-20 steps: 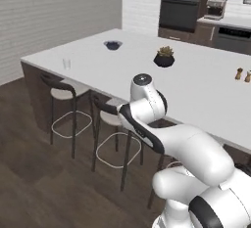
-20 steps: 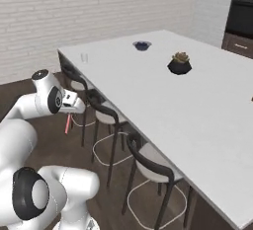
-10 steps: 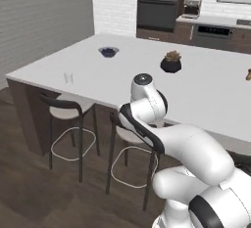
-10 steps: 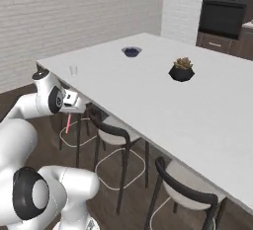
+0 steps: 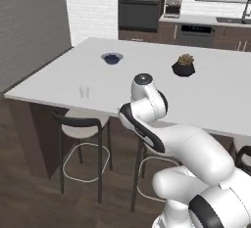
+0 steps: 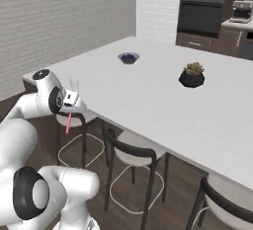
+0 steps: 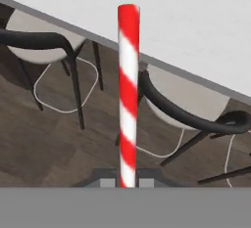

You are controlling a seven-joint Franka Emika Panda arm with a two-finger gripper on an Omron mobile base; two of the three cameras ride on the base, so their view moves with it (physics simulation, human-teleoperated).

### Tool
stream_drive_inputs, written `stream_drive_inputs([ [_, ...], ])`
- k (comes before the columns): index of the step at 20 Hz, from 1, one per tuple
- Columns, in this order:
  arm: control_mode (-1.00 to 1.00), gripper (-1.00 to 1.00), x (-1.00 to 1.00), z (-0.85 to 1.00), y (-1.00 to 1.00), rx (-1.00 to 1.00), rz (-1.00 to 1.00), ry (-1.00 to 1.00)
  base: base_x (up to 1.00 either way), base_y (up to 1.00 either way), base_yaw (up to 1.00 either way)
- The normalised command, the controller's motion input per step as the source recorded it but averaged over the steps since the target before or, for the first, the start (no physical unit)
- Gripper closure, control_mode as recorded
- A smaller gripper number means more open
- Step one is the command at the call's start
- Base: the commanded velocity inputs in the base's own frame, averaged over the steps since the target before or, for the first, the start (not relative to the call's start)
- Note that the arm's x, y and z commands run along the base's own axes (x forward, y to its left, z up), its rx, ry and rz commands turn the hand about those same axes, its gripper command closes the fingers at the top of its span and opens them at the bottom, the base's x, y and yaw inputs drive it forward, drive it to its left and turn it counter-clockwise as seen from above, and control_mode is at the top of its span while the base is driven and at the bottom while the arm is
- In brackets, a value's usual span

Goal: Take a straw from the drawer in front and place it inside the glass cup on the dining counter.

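Note:
My gripper (image 6: pixel 73 109) is shut on the red-and-white striped straw (image 7: pixel 128 95), which hangs down below the hand as a short red stick (image 6: pixel 69 121). In the hand view the straw stands straight up from between the fingertips of the gripper (image 7: pixel 128 182), over the floor and the edge of the dining counter (image 7: pixel 196 21). The hand hovers in front of the counter's near edge, above a stool. The small clear glass cup (image 5: pixel 84 91) stands on the white dining counter (image 5: pixel 147 75) near its front left corner, also faintly seen as the glass cup (image 6: pixel 74 85) just beyond the hand. The drawer is out of view.
A dark blue bowl (image 5: pixel 112 58) and a potted plant (image 5: pixel 183 66) sit farther back on the counter. Black-backed stools (image 5: pixel 81 124) (image 6: pixel 131 147) line the counter's near side. Ovens and dark cabinets (image 5: pixel 138 9) stand along the back wall.
The whole picture has shifted as the base moved, bringing the counter's corner and the glass cup closer. The straw stays gripped the same way.

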Motion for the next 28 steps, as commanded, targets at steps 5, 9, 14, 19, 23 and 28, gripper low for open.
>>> stream_drive_inputs([
  [5, 1.00, 1.00, 0.00, 0.00, 0.00, 0.00, 0.00, 0.00, 0.30, 1.00, -0.36],
  [9, 1.00, 1.00, 0.00, 0.00, 0.00, 0.00, 0.00, 0.00, 0.30, 1.00, -0.36],
  [14, 1.00, 1.00, 0.00, 0.00, 0.00, 0.00, 0.00, 0.00, 0.27, 0.99, -0.35],
  [19, 1.00, 1.00, 0.00, 0.00, 0.00, 0.00, 0.00, 0.00, 0.44, 0.73, -0.32],
  [23, 1.00, 1.00, 0.00, 0.00, 0.00, 0.00, 0.00, 0.00, 0.68, 0.50, -0.28],
  [28, 1.00, 1.00, 0.00, 0.00, 0.00, 0.00, 0.00, 0.00, 0.83, 0.19, -0.24],
])
